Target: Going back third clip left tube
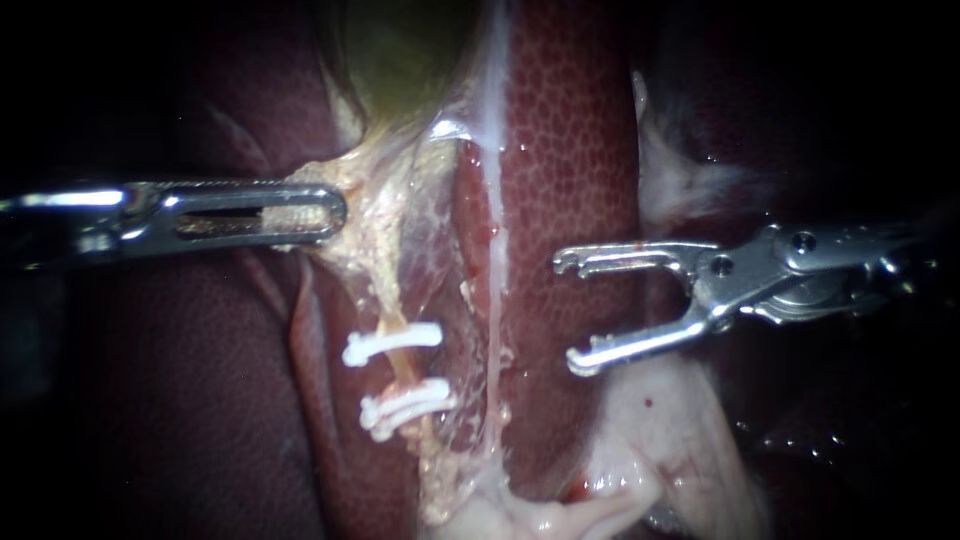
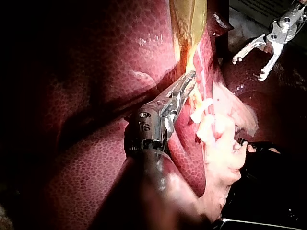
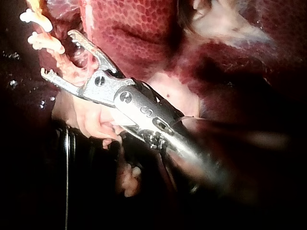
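The left tube point(image 1: 398, 366) is a thin yellowish strand running down from the gallbladder point(image 1: 400, 50). One white clip point(image 1: 392, 343) crosses it, and below that sit two more clips point(image 1: 405, 405) close together. My left instrument point(image 1: 335, 210) holds its slotted jaws shut on the yellowish tissue above the clips; its own view shows the same grip point(image 2: 184, 84). My right instrument point(image 1: 565, 313) stands to the right of the clips over the liver point(image 1: 565, 150), its jaws open and empty. In its own view the jaws point(image 3: 58, 53) gape just short of the clips point(image 3: 45, 42).
A pale thin strand point(image 1: 493, 250) runs down the liver between the clipped tube and my right instrument. Whitish fatty tissue point(image 1: 660, 440) lies below the right jaws. My right instrument point(image 2: 248, 68) also shows beyond the left jaws in the left wrist view.
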